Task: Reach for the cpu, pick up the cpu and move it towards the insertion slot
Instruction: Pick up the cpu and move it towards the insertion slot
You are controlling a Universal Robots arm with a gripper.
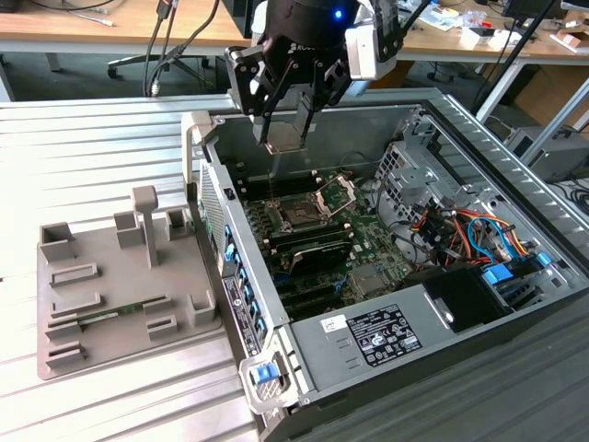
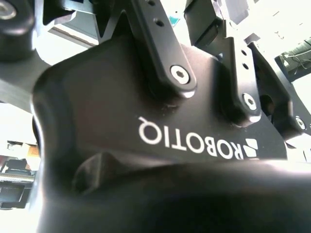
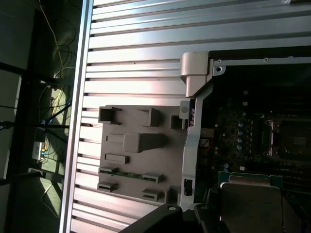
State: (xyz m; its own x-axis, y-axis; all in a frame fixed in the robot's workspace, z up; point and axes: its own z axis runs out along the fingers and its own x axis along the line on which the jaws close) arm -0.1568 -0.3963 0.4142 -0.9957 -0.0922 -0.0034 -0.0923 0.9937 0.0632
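Note:
In the exterior view my gripper (image 1: pixel 283 131) hangs above the open computer case, shut on the cpu (image 1: pixel 286 140), a thin silvery square held between the fingers. The cpu sits over the case's far left part, up and a little to the exterior view's left of the insertion slot (image 1: pixel 304 215). The slot has a dark centre, and its metal frame (image 1: pixel 337 191) is flipped open on the green board. In the first wrist view the cpu (image 3: pixel 250 206) shows close up with a green rim, and the insertion slot (image 3: pixel 286 138) lies beyond it. The gripper's black body (image 2: pixel 160 121) appears in the second wrist view.
A grey tray (image 1: pixel 101 318) with raised blocks lies on the ribbed metal table (image 1: pixel 92 157) at the exterior view's left, beside the case wall (image 1: pixel 207 198). Coloured cables (image 1: pixel 460 226) and a power supply (image 1: pixel 386 331) are in the case's right and near parts. Black memory slots (image 1: pixel 317 253) run below the socket.

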